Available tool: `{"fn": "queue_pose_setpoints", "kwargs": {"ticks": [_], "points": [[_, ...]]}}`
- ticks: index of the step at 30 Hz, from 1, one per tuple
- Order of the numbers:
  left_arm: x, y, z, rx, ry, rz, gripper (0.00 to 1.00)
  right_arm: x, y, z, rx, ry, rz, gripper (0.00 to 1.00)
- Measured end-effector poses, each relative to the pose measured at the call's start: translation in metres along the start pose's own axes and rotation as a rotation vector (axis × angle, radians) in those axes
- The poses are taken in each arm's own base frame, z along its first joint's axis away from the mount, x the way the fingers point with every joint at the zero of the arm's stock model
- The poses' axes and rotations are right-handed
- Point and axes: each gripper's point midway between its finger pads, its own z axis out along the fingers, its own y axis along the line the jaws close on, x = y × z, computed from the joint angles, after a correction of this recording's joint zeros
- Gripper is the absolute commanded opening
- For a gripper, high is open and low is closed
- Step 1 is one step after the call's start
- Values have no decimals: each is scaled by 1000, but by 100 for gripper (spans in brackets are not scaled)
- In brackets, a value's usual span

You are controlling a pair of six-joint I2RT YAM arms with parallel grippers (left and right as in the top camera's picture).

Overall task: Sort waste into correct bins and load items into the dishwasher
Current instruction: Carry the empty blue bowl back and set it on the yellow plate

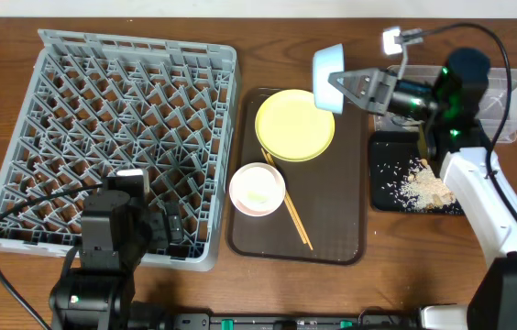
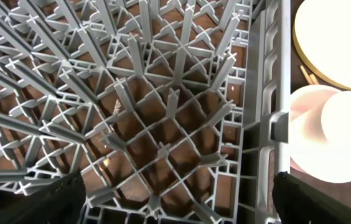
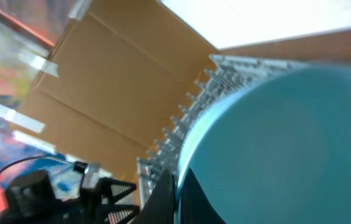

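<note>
My right gripper (image 1: 339,84) is shut on the rim of the light blue bowl (image 1: 328,64), holding it tilted in the air above the far end of the brown tray. In the right wrist view the bowl (image 3: 287,143) fills the lower right of the frame, with its rim pinched between the fingers (image 3: 166,196). The yellow plate (image 1: 295,124), the pink bowl (image 1: 258,189) and the chopsticks (image 1: 289,205) lie on the tray. My left gripper (image 2: 175,196) hangs open over the near right corner of the grey dish rack (image 1: 121,119), holding nothing.
The brown serving tray (image 1: 336,225) lies right of the rack. A black tray (image 1: 385,151) with rice scraps (image 1: 421,188) sits to its right. The clear tub (image 1: 515,101) stands behind that, under my right arm. The pink bowl (image 2: 315,134) lies just outside the rack wall (image 2: 274,93).
</note>
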Motion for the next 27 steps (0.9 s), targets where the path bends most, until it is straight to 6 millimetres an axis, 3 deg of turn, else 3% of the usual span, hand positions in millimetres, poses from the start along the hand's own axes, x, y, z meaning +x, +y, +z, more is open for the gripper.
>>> {"fn": "queue_pose_setpoints", "kwargs": {"ticks": [4, 9, 13, 18, 22, 27], "points": [[0, 0, 0, 0, -1, 0, 96, 11, -8, 16, 113, 50, -30, 1], [0, 0, 0, 0, 0, 0, 96, 47, -38, 33, 333, 145, -142, 1], [0, 0, 0, 0, -1, 0, 96, 74, -56, 49, 519, 242, -357, 1], [0, 0, 0, 0, -1, 0, 96, 100, -70, 73, 616, 355, -586, 1], [0, 0, 0, 0, 0, 0, 96, 122, -97, 86, 668, 448, -663, 1], [0, 0, 0, 0, -1, 0, 96, 145, -144, 88, 749, 541, -656, 1]]}}
